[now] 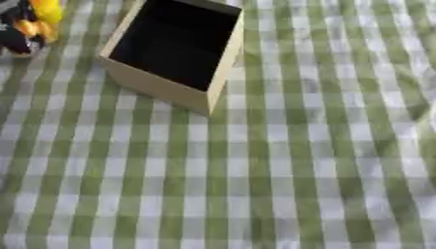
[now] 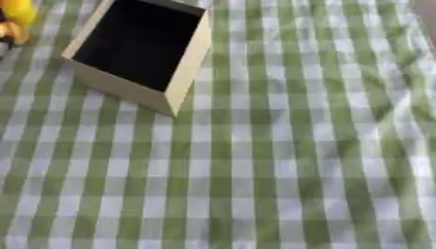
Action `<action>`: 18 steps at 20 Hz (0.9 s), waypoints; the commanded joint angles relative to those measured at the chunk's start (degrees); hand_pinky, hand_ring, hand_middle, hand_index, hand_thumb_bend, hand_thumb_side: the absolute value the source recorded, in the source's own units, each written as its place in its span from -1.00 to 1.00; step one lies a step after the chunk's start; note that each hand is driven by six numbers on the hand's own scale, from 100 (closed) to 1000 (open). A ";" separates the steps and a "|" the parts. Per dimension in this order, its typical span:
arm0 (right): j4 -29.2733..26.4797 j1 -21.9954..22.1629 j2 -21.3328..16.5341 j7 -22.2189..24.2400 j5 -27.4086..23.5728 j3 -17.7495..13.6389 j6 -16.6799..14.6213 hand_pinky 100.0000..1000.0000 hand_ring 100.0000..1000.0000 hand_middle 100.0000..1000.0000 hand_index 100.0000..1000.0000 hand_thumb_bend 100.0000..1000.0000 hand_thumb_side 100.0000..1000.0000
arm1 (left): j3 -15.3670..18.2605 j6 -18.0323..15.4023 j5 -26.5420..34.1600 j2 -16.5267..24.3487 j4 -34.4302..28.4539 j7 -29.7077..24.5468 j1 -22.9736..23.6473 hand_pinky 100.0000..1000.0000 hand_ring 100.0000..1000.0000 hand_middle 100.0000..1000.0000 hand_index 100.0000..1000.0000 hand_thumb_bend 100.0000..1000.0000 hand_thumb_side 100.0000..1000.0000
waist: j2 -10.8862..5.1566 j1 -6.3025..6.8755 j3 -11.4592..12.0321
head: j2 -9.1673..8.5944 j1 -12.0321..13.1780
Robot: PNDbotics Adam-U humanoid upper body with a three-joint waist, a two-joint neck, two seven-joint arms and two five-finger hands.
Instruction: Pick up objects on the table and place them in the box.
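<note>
Writing shows nowhere. Neither of my hands is in sight, so I cannot tell how they stand — nor place anything relative to them. My box (image 1: 162,90), pale-walled with a dark inside that looks bare, sits on the green checked cloth (image 1: 281,185). Yellow and dark objects (image 1: 30,26) lie left of it — apart.

The checked tablecloth (image 1: 281,185) is lying open across the near and right side — only the box (image 1: 157,86) and a blurred yellow-and-dark object (image 1: 30,24) are standing upper left.
</note>
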 commanded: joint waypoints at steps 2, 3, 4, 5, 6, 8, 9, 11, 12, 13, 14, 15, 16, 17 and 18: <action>-0.95 -0.59 -1.71 -0.10 0.01 -0.52 -0.04 0.72 0.59 0.48 0.51 -0.93 0.80 | -0.65 -0.90 5.40 3.44 -10.20 -0.58 -0.93 -0.41 -0.42 -0.68 -0.33 -1.00 -1.00 | -1.89 -0.05 0.38 | -0.29 -0.08; -0.95 -0.65 -1.73 -0.02 0.02 -0.46 -0.04 0.72 0.59 0.48 0.51 -0.93 0.80 | -1.19 -1.17 6.67 3.48 -13.37 -0.88 -1.17 -0.40 -0.40 -0.67 -0.32 -1.00 -1.00 | -2.07 -0.04 0.50 | -0.09 -0.09; -0.95 -0.70 -1.74 0.05 0.03 -0.41 -0.05 0.72 0.59 0.48 0.51 -0.93 0.80 | -1.82 -1.34 7.83 3.47 -16.56 -1.38 -1.40 -0.40 -0.39 -0.66 -0.31 -1.00 -1.00 | -2.22 -0.04 0.63 | 0.07 -0.16; -0.95 -0.73 -1.76 0.13 0.00 -0.35 -0.09 0.72 0.59 0.48 0.51 -0.93 0.80 | -2.51 -1.52 8.92 3.22 -19.56 -1.93 -1.85 -0.39 -0.36 -0.65 -0.30 -1.00 -1.00 | -2.39 -0.04 0.74 | 0.24 -0.21; -0.95 -0.74 -1.79 0.20 0.00 -0.31 -0.09 0.72 0.59 0.48 0.51 -0.94 0.80 | -3.32 -1.72 10.03 2.72 -22.41 -2.53 -2.54 -0.39 -0.35 -0.65 -0.30 -1.00 -1.00 | -2.56 -0.04 0.88 | 0.37 -0.28; -0.95 -0.86 -1.77 0.36 -0.04 -0.16 -0.11 0.72 0.59 0.48 0.51 -0.94 0.80 | -5.23 -2.00 12.83 0.45 -27.53 -3.74 -4.80 -0.40 -0.36 -0.65 -0.31 -1.00 -1.00 | -2.95 -0.07 1.10 | 0.65 -0.17; -0.95 -1.00 -1.67 0.48 -0.10 -0.02 -0.13 0.72 0.59 0.48 0.51 -0.94 0.80 | -6.37 -1.94 14.20 -1.19 -29.36 -4.42 -6.11 -0.41 -0.36 -0.66 -0.31 -1.00 -1.00 | -3.19 -0.09 1.10 | 0.80 -0.01; -0.95 -1.29 -1.42 0.79 -0.25 0.28 -0.21 0.72 0.59 0.49 0.52 -0.94 0.80 | -8.49 -1.19 15.52 -4.20 -30.90 -5.73 -8.22 -0.41 -0.36 -0.66 -0.31 -1.00 -1.00 | -3.59 -0.13 1.00 | 1.05 0.34; -0.95 -1.42 -1.30 0.94 -0.31 0.41 -0.26 0.72 0.59 0.49 0.52 -0.94 0.80 | -9.56 -0.66 15.26 -5.73 -30.58 -6.44 -9.04 -0.41 -0.36 -0.65 -0.31 -1.00 -1.00 | -3.77 -0.14 0.87 | 1.20 0.51; -0.95 -1.47 -1.23 1.03 -0.35 0.47 -0.31 0.72 0.59 0.49 0.52 -0.94 0.80 | -10.43 -0.23 14.55 -6.86 -29.83 -7.05 -9.54 -0.39 -0.35 -0.64 -0.30 -1.00 -1.00 | -3.90 -0.14 0.76 | 1.32 0.63; -0.95 -1.46 -1.21 1.07 -0.37 0.48 -0.37 0.72 0.59 0.49 0.52 -0.94 0.80 | -11.22 0.08 13.27 -7.86 -28.63 -7.59 -9.90 -0.39 -0.34 -0.64 -0.29 -1.00 -1.00 | -4.00 -0.12 0.65 | 1.42 0.71; -0.95 -1.42 -1.19 1.07 -0.39 0.45 -0.39 0.72 0.59 0.49 0.52 -0.94 0.80 | -11.85 0.30 11.75 -8.72 -27.01 -8.07 -10.08 -0.37 -0.34 -0.62 -0.28 -1.00 -1.00 | -4.08 -0.09 0.51 | 1.47 0.80; -0.95 -1.37 -1.17 1.04 -0.39 0.40 -0.39 0.72 0.59 0.49 0.52 -0.94 0.80 | -12.31 0.37 10.20 -9.49 -25.21 -8.36 -10.21 -0.36 -0.33 -0.62 -0.28 -1.00 -1.00 | -4.15 -0.06 0.38 | 1.52 0.90; -0.95 -1.31 -1.16 0.98 -0.37 0.33 -0.41 0.72 0.59 0.49 0.52 -0.94 0.80 | -12.68 0.19 8.82 -10.10 -23.49 -8.50 -10.23 -0.36 -0.33 -0.62 -0.27 -1.00 -1.00 | -4.18 -0.03 0.27 | 1.52 0.98; -0.95 -1.21 -1.18 0.91 -0.33 0.25 -0.43 0.72 0.59 0.49 0.52 -0.94 0.80 | -12.98 -0.13 7.63 -10.56 -21.96 -8.51 -10.18 -0.35 -0.32 -0.61 -0.27 -1.00 -1.00 | -4.19 0.00 0.20 | 1.54 1.02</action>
